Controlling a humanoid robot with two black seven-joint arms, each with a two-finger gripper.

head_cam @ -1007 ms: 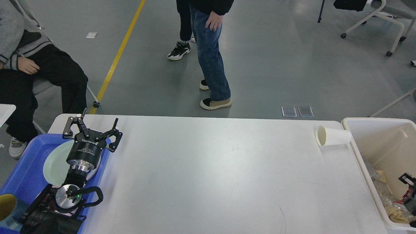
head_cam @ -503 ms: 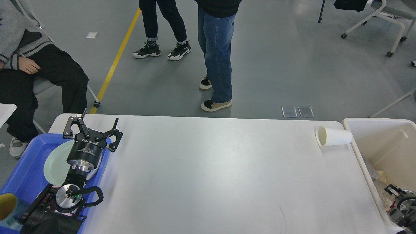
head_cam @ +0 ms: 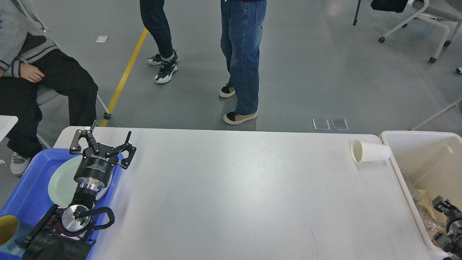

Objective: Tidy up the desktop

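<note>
Filling the frame's middle, the desktop lay smooth, matte and white-grey. A white paper cup lay on its side at upper right, beside the cream plastic bin. My left gripper hung spread wide and empty over the blue tray; its white lettering was unreadable. My right gripper, cropped at the lower right, I couldn't judge.

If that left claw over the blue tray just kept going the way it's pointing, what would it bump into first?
Probably nothing on the table. The left claw, open, points toward the far edge of the desktop; nothing lies in that line. Beyond the edge sits a seated person, though depth is hard to judge.
</note>
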